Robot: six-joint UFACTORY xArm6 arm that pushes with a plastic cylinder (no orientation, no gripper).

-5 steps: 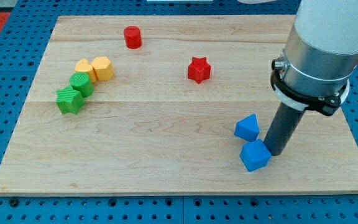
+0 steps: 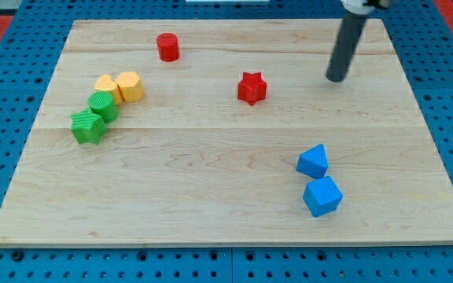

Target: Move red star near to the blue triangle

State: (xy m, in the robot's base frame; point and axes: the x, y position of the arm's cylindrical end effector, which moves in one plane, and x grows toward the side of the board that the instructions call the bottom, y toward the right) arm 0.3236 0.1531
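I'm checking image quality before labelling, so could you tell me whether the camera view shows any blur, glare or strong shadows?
Camera view: evenly lit, no glare on the wooden board; red star and blue triangle look sharp, with only faint, soft shadows; my tip is slightly softer-edged.

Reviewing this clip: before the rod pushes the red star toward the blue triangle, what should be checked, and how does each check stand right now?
1. My tip in view: ok, to the view's right of the red star, slightly above it.
2. Tip apart from the star: ok, a gap shows.
3. Tip on the correct pushing side: not ok; the blue triangle lies toward the view's bottom right, so the tip should start at the star's upper left.
4. Path from star to triangle unobstructed: ok.
5. Blue cube clear of the triangle: cannot tell, they look close or touching.
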